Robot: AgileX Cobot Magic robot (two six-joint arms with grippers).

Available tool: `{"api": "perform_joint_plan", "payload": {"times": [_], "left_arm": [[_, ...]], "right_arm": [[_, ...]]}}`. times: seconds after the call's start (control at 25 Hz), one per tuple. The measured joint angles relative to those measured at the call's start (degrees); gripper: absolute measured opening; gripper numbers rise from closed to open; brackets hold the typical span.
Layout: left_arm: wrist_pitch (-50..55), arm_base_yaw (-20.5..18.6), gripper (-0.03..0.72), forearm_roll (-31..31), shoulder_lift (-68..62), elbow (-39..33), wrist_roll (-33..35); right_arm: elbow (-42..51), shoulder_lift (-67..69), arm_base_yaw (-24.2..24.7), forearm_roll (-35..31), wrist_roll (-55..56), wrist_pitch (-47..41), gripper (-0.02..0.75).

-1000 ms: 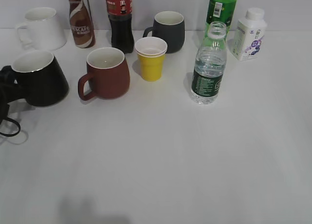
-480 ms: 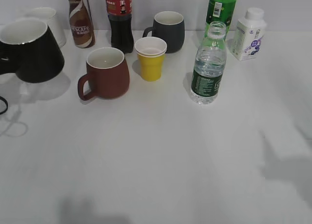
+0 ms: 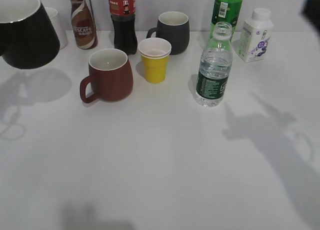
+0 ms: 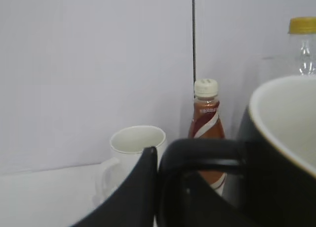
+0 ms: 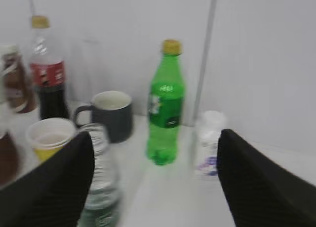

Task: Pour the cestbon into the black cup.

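Hidden or cut off: in the exterior view the black cup point(image 3: 26, 32) runs off the upper left edge, so its handle and the left hand are out of frame there; the right arm shows only as a dark blur at the top right corner.
Left hand point(image 4: 157, 187): seen close in the left wrist view as dark fingers point(image 4: 136, 195) closed around the cup's looped handle, clamped on it; the fingertips are in frame at the handle.
Black cup: lifted clear of the worktop point(image 3: 165, 160), its shadow lying below it on the white surface; white inside visible, rim tilted slightly.
Right hand point(image 5: 155, 182): two dark fingers spread wide apart, holding nothing; the picture is blurred.
Cestbon point(image 3: 214, 67): upright on the worktop, neck open, right of the yellow cup point(image 3: 154, 60) and in front of the green soda bottle point(image 3: 227, 7).
Cestbon relative to right hand: in the right wrist view it stands just beside the inner edge of the left-side finger, smeared and cut by the lower edge; contact cannot be told.
Cestbon relative to cup: well apart, with the brown-red mug point(image 3: 107, 75) and yellow cup between.
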State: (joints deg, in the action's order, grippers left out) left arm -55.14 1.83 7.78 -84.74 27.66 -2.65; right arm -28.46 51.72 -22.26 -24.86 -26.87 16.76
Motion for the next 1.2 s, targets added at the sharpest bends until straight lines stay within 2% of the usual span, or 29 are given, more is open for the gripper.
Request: {"api": "perform_joint_plan", "payload": {"times": [0.12,0.24,0.48,0.84,1.2], "left_arm": [[1.79,0.0,0.041,0.79,2.57,0.0,0.0],[2.98,0.0,0.041,1.72,4.56,-0.02,0.0],[3.9,0.0,0.041,2.04,6.01,-0.02,0.0],[4.4,0.0,0.041,3.02,6.35,-0.02,0.0],[4.4,0.0,0.041,4.76,6.35,-0.02,0.0]], "right_arm": [[0.79,8.43,-5.48,1.5,2.86,5.37,0.577],[0.95,17.1,-7.44,2.85,5.82,10.36,0.577],[1.03,28.69,-7.67,5.94,13.01,21.51,0.594],[1.03,39.22,-7.67,14.74,23.7,30.06,0.597],[-2.02,46.88,-7.67,14.26,29.21,34.21,0.641]]}}
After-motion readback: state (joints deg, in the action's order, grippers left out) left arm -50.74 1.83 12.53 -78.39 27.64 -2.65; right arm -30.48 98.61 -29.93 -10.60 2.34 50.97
